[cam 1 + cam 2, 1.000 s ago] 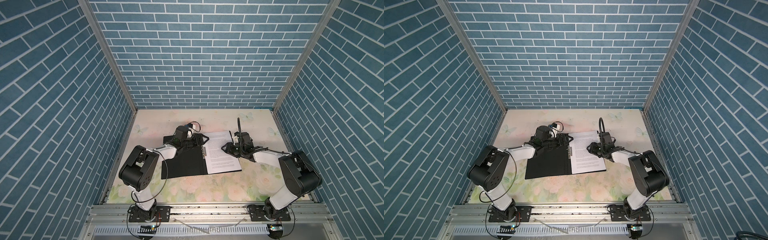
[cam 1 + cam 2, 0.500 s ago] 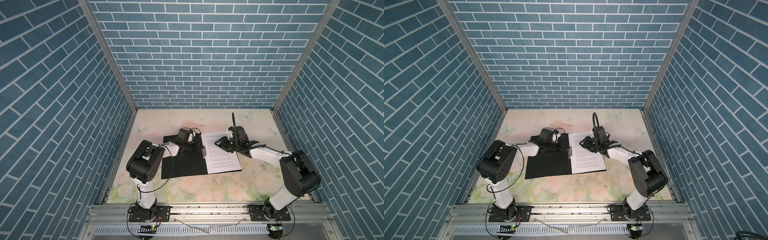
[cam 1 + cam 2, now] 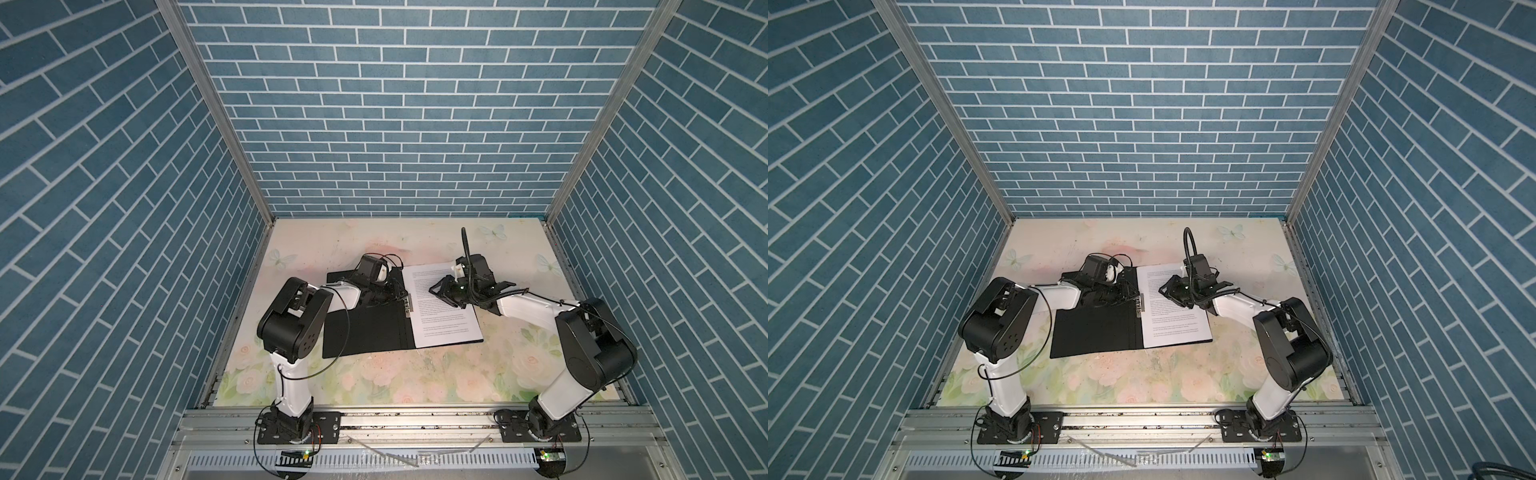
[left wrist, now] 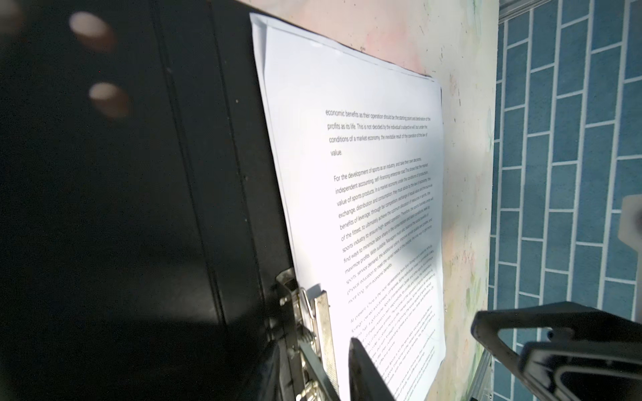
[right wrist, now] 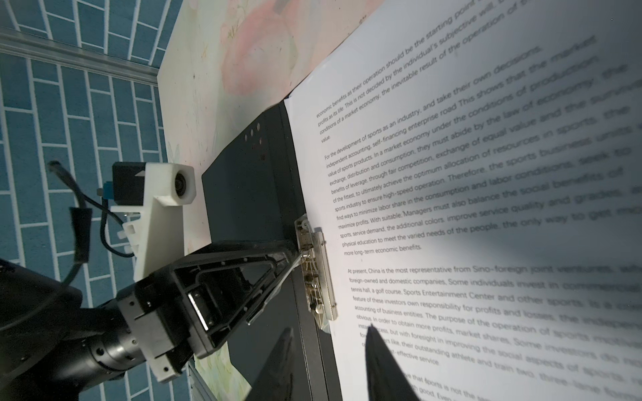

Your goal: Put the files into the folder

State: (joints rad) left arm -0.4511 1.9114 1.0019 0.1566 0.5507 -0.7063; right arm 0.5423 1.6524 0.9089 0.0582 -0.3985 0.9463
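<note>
Right wrist view, nearest first: my right hand (image 5: 330, 328) is partly open and empty, with one fingertip (image 5: 380, 354) hovering several centimetres above the files (image 5: 486, 180), not pinning them. Just beyond, my left hand (image 5: 294, 258) brackets the metal spine clip (image 5: 318, 277); whether it truly pinches I cannot tell. Left wrist view alone shows a second sheet's edge under the text page (image 4: 364, 173). Only the top views show the whole folder (image 3: 365, 332), open on the counter (image 3: 415, 386), with the files on its 3 o'clock half and the clip at their 9 o'clock edge.

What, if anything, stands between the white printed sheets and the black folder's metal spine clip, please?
Nothing visible: the white printed sheets lie in the open black folder, their edge at the metal spine clip.
</note>
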